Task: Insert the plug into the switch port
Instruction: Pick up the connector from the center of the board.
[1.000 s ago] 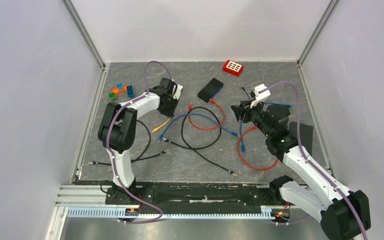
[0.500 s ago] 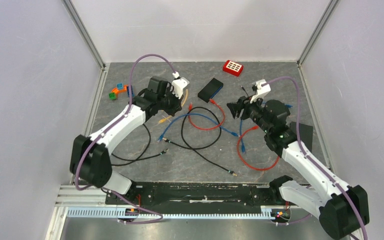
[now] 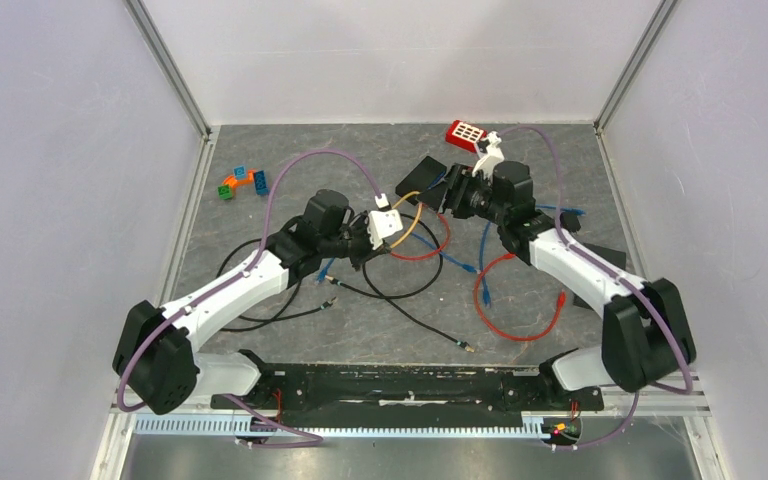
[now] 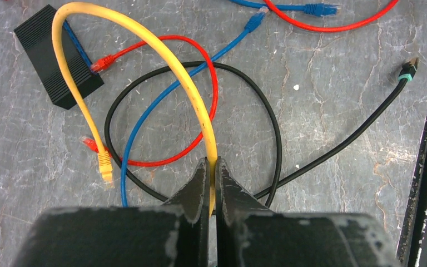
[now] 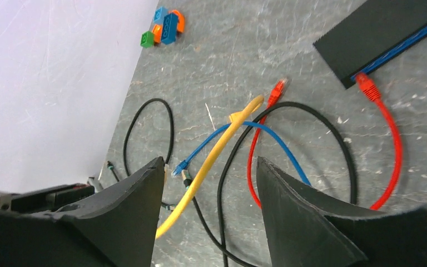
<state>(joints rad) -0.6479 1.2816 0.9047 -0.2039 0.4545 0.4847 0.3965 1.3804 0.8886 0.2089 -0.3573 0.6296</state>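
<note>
Left wrist: my left gripper (image 4: 211,167) pinches the yellow cable (image 4: 167,61). I see right gripper (image 5: 210,161) open near black switch (image 5: 389,33)

The bench (image 3: 250,140) is a grey, marbled slab. Toward its far side lies a black switch (image 4: 39,50), with a red block (image 3: 466,134) beyond it near the back edge. A cluster of coloured toy bricks (image 3: 239,182) sits at the far left. In the middle, a red cable (image 4: 214,94), a blue cable (image 4: 144,111) and a looped black cable (image 4: 278,139) cross one another. The red cable's end lies just beside the switch. Another red cable (image 3: 520,335) loops on the right, near a flat black pad (image 3: 610,262). The plug (image 4: 105,165) of a yellow cable (image 4: 194,105) hangs in the air.
</note>
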